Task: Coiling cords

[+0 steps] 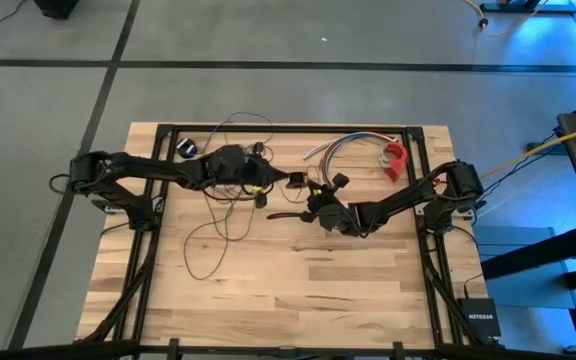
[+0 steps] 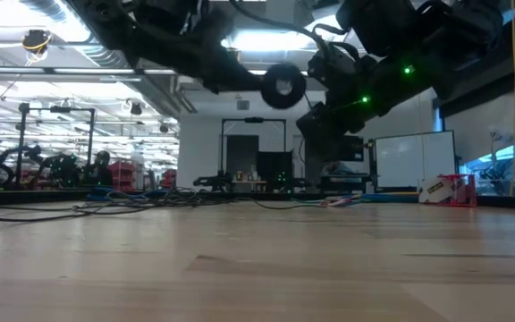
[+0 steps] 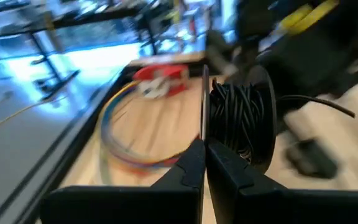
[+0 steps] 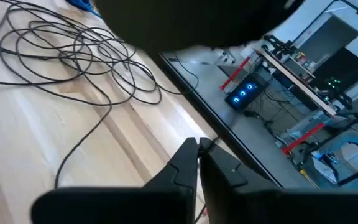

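The left gripper (image 3: 204, 152) is closed, its two dark fingers pinching the thin edge of one flange of a round black plastic spool (image 3: 268, 115). The left wrist view is smeared, so the far side of the spool and the dark mass behind it cannot be made out. In the low view the spool hangs above the light wooden slatted table (image 1: 298, 290) as a round disc. The arms around it there are cut off at the top.

The right gripper (image 4: 199, 146) sits just beside the spool, on the side toward the right arm. Its fingers are drawn together to a narrow slit. A small dark sliver shows at their tips. Whether it is a strand held between them cannot be told.

The cords (image 4: 73, 56) are one thin, dark brown-black wire. Part of it is wound in tight turns on the spool, and a single strand leaves the spool in a curve. The rest lies loose on the table in many overlapping loops, on the left arm's side of the spool. One long open loop trails toward the table's near edge. In the high view the arm covers where these loops meet the spool.

A short bundle of multicoloured wires (image 3: 120, 130) curves on the table beyond the spool. A red plastic block (image 3: 160, 81) lies at its far end.
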Motion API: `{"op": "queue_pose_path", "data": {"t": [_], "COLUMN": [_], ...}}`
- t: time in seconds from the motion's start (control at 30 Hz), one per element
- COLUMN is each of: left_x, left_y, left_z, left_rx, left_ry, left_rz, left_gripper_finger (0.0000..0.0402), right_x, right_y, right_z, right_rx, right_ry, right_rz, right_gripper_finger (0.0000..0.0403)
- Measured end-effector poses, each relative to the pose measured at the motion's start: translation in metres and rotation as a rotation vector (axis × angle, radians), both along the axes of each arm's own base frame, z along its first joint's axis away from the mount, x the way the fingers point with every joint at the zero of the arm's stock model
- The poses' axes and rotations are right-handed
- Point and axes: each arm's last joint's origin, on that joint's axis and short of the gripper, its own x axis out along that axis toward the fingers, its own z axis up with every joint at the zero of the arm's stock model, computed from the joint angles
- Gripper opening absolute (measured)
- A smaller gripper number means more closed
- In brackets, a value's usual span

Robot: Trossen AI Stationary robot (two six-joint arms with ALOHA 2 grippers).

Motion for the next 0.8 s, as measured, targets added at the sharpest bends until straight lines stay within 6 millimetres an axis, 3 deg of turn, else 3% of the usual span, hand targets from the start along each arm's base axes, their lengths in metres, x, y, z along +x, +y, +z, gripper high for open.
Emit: {"op": "queue_pose_path", "data": {"t": [0.33,0.67,0.8], "left_x": [0.000,0.000,-0.001], "left_y": [-0.002,-0.002,-0.001], "left_z": [0.021,0.016,0.015], "left_rx": [-0.057,-0.021,-0.004], "left_ry": [-0.189,-0.129,-0.125], "left_rz": [-0.034,-0.041,-0.044], "left_gripper_finger": [0.0005,0.0005,0.0005], "right_x": [0.006,0.011,0.013], "right_y": [0.001,0.002,-0.002], "right_z": [0.005,0.011,0.010], "right_rx": [0.096,0.151,0.265], "right_ry": [-0.101,-0.178,-0.220], "right_rz": [0.129,0.228,0.321], "right_gripper_finger": [0.0015,0.0019,0.0054]}}
